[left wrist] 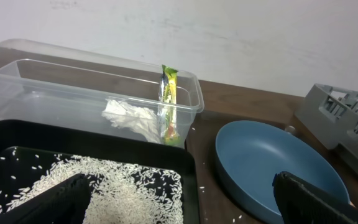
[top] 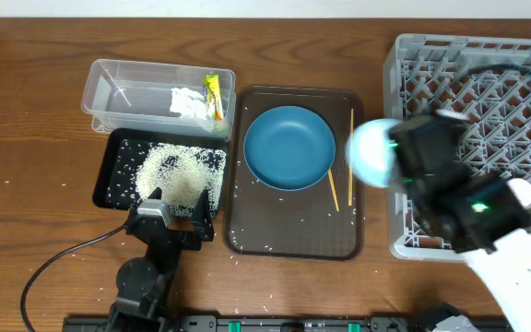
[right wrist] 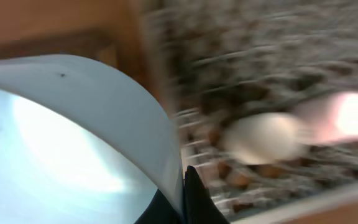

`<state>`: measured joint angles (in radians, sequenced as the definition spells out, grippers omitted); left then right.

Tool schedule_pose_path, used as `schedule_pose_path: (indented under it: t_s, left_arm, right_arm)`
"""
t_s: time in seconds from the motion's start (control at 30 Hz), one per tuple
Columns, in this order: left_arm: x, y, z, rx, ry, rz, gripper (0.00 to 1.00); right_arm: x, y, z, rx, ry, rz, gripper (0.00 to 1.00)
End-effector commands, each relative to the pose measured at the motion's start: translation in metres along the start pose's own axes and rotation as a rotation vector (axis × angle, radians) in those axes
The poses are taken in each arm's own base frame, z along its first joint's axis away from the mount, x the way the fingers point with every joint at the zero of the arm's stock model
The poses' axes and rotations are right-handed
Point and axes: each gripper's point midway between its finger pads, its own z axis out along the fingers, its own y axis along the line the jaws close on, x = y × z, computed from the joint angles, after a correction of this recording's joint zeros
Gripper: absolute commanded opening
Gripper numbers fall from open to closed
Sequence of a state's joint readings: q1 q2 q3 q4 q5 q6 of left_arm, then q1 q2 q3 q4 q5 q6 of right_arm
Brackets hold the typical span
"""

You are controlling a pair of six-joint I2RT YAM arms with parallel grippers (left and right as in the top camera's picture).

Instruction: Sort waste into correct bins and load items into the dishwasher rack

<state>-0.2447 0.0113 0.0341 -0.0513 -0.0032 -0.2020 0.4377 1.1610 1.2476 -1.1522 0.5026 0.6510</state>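
My right gripper (top: 393, 152) is shut on the rim of a small white bowl tinted pale blue (top: 371, 152), held in the air at the left edge of the grey dishwasher rack (top: 487, 83). In the right wrist view the bowl (right wrist: 61, 137) fills the left side, its wall pinched at the gripper (right wrist: 182, 198). My left gripper (top: 159, 214) stands open over the near edge of the black tray (top: 111, 148) of rice (top: 178, 171). The clear tub (top: 109, 88) holds the tissue (top: 189, 101) and the wrapper (top: 214, 96). The blue plate (top: 289, 146) and chopsticks (top: 351, 148) lie on the brown tray (top: 293, 231).
Two blurred shapes show against the rack, one white (right wrist: 263, 138) and one pinkish (right wrist: 347, 115). Loose rice grains lie on the brown tray and on the table near its front edge. A black cable (top: 53, 263) runs across the table at front left.
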Motion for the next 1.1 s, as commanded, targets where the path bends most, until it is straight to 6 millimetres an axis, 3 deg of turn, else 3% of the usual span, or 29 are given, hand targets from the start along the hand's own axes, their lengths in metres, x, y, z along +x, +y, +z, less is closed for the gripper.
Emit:
schedule_pose_path:
  t_s: [0.0,0.07,0.2,0.33,0.47,0.63,0.83,1.07]
  left_arm:
    - [0.016,0.006,0.002,-0.018,0.038,0.016,0.96]
    - [0.016,0.006,0.002,-0.018,0.038,0.016,0.96]
    - [0.016,0.006,0.002,-0.018,0.038,0.016,0.96]
    - [0.016,0.006,0.002,-0.018,0.038,0.016,0.96]
    - [0.016,0.006,0.002,-0.018,0.038,0.016,0.96]
    - [0.016,0.006,0.002,-0.018,0.038,0.016,0.96]
    - [0.016,0.006,0.002,-0.018,0.038,0.016,0.96]
    - [0.016,0.006,0.002,-0.018,0.038,0.016,0.96]
  right_arm:
    - [-0.029,-0.072,-0.006,0.323,-0.146,0.092,0.01]
    - [-0.038,-0.115,-0.008,0.515,-0.202,0.209,0.01]
    - [-0.056,-0.150,0.014,0.621,-0.220,0.357,0.01]
    - [-0.090,-0.171,0.052,0.683,-0.229,0.294,0.01]
    - [-0.103,-0.180,0.081,0.791,-0.214,0.181,0.01]
    - [-0.109,-0.175,0.119,0.905,-0.169,0.012,0.01]
    - [-0.106,-0.173,0.151,1.005,-0.117,-0.115,0.01]
    - [-0.083,-0.135,0.186,0.917,-0.031,-0.259,0.01]
